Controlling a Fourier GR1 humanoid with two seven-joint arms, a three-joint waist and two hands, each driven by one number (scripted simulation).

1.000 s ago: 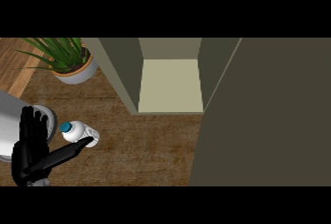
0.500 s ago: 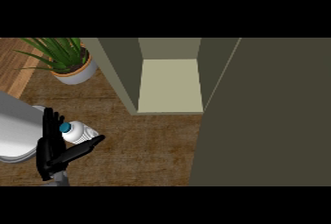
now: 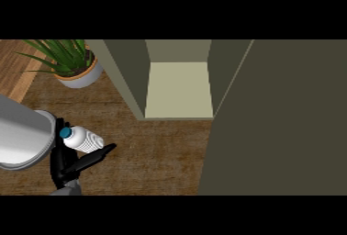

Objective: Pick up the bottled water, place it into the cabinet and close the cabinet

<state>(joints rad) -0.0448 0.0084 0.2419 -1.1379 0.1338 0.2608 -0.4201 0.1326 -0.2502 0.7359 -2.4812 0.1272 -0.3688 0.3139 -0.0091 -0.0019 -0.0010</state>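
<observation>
The bottled water (image 3: 82, 138) is white and ribbed with a blue cap, standing on the brown counter (image 3: 149, 156) at the lower left. My left hand (image 3: 62, 158) is open around it: black fingers run up its left side and the thumb (image 3: 96, 155) lies under its right side. A round grey-white object stands at the left edge; the forearm shows only below the hand. The cabinet (image 3: 180, 89) stands open behind the bottle and to the right, showing a pale bare shelf. Its open door (image 3: 278, 119) is a large dark olive panel on the right. My right hand is out of view.
A potted plant (image 3: 76, 71) with long green leaves in a grey pot stands at the back left, left of the cabinet's side wall (image 3: 125, 78). Bare counter lies between the bottle and the cabinet's front edge.
My left forearm has moved a little to the right. The hand, open beside the bottle before, has moved right to it, still open. The bottle has barely shifted.
</observation>
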